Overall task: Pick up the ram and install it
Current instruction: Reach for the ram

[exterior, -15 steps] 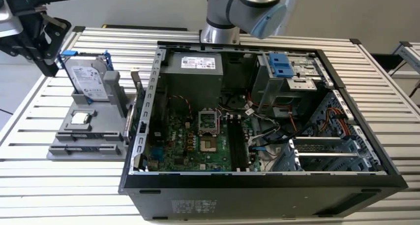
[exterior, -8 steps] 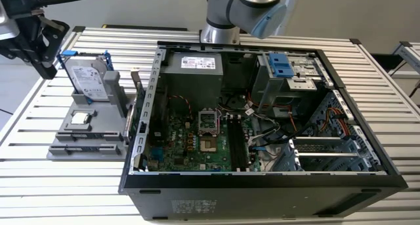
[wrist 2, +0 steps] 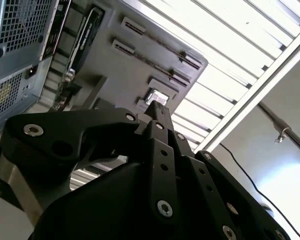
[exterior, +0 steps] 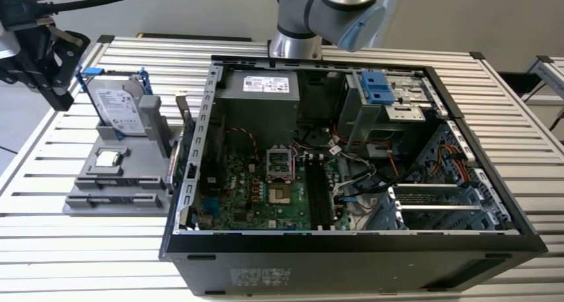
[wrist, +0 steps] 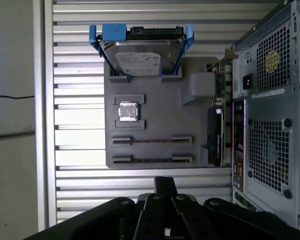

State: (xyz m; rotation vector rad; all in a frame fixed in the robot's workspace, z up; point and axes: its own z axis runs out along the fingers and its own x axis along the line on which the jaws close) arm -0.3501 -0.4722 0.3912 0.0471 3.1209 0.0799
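**Hand clenched and empty above the parts holder**

In both wrist views the hand point(wrist: 165, 182) is nearest the camera. Its dark fingers point(wrist 2: 151, 111) are drawn together into a single tip with nothing between them. In the exterior view the hand point(exterior: 60, 102) hangs in the air at the exterior view's left, above the parts and touching none of them.

Below it is the slatted metal surface point(wrist: 75, 130), which carries a flat grey holder point(wrist: 160, 112). The part of the holder closest to the fingertips has two long narrow slots, one beside the other. Each slot point(wrist: 152, 160) shows a thin dark strip point(wrist: 152, 141) running between grey end blocks, seen edge-on. I cannot tell whether either strip is the ram, and no blue-green stick is clear anywhere else.

Past the slots a small square silver chip point(wrist: 128, 111) lies flat in its own seat. Beyond the chip a silver hard drive point(wrist: 142, 52) with blue rails leans tilted in a cradle at the far end of the holder.

A dark card point(wrist: 216, 140) stands on edge along the side of the holder that faces the computer, just beside the case wall.

The open computer case point(exterior: 352, 246) sits on the surface at the exterior view's right of the holder. Its green motherboard point(exterior: 264, 189) is exposed, with long black sockets and loose cables beside it. Behind the case the arm point(exterior: 335, 11) rises from its base.
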